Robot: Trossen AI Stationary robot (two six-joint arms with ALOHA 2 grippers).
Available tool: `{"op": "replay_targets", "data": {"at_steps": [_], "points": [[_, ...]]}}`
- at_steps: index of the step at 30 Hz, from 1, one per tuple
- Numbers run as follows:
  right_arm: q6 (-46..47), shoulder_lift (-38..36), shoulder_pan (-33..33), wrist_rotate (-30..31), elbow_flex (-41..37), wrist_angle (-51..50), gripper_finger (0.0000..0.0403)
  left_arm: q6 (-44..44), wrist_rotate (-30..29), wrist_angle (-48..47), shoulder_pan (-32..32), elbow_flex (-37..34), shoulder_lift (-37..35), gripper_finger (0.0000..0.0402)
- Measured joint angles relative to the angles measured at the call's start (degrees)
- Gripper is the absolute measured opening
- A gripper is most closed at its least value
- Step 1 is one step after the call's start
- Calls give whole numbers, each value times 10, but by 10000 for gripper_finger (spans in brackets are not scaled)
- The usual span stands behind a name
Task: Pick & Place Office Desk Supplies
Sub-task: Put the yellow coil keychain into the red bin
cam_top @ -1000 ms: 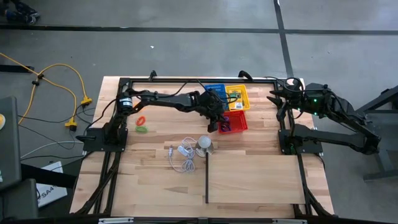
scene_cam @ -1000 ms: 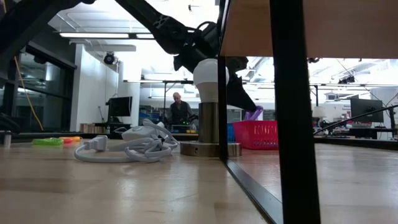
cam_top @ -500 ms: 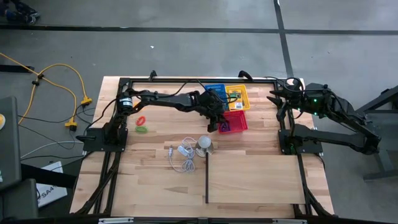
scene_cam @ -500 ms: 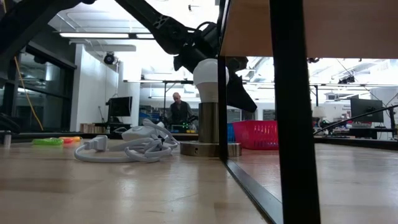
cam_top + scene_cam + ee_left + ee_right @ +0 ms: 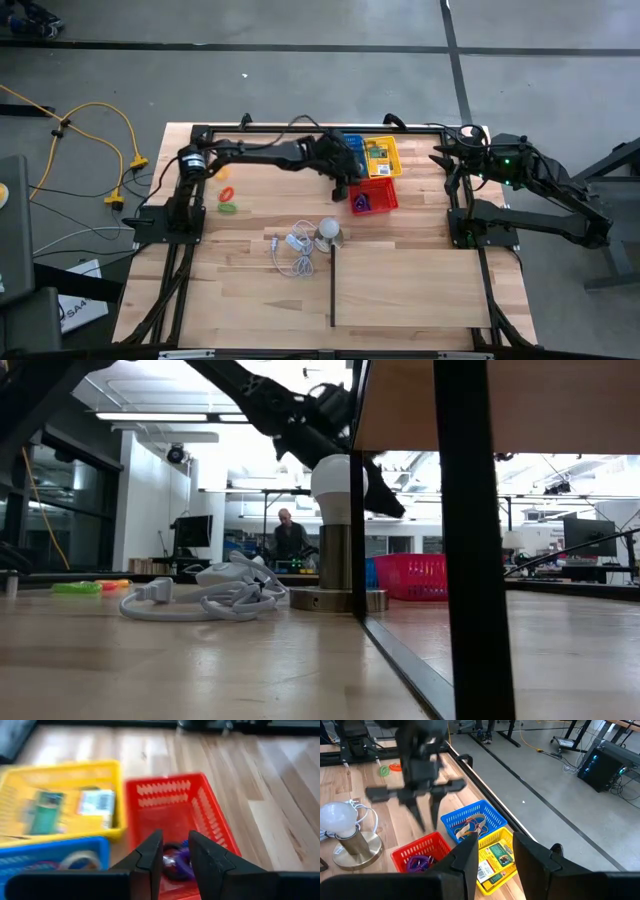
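Observation:
My left gripper [image 5: 175, 847] hovers open above the red basket [image 5: 165, 782], at its side toward the table's left [image 5: 346, 190], with nothing between its fingers. Purple rings [image 5: 176, 865] lie on the basket's floor below it. Beside it stand a yellow basket [image 5: 65, 770] holding yellow-and-green packets [image 5: 95, 802] and a blue basket [image 5: 470, 822] with rubber bands. Green and orange rings [image 5: 228, 200] lie on the table at the left. My right gripper [image 5: 495, 852] waits open, raised at the table's far right [image 5: 443, 158].
A white bulb on a silvery base [image 5: 328, 232] and a coiled white cord [image 5: 292, 250] sit mid-table, nearer than the baskets. A raised board on an open black frame stands at the near right. A person [image 5: 288, 538] stands far behind the table.
A purple piece that hung at my left gripper's fingertips above the red basket a second ago is gone from them and lies in the basket. The left gripper has since risen and drawn back a little toward the table's far edge.

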Motion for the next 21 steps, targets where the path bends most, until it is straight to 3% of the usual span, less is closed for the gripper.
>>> {"op": "replay_targets", "data": {"at_steps": [10, 21], "points": [[0, 0, 0, 0, 0, 0, 110, -3, -34, -77, 14, 1, -21, 89], [0, 0, 0, 0, 0, 0, 110, -46, -50, -328, 82, -7, -92, 89]]}}
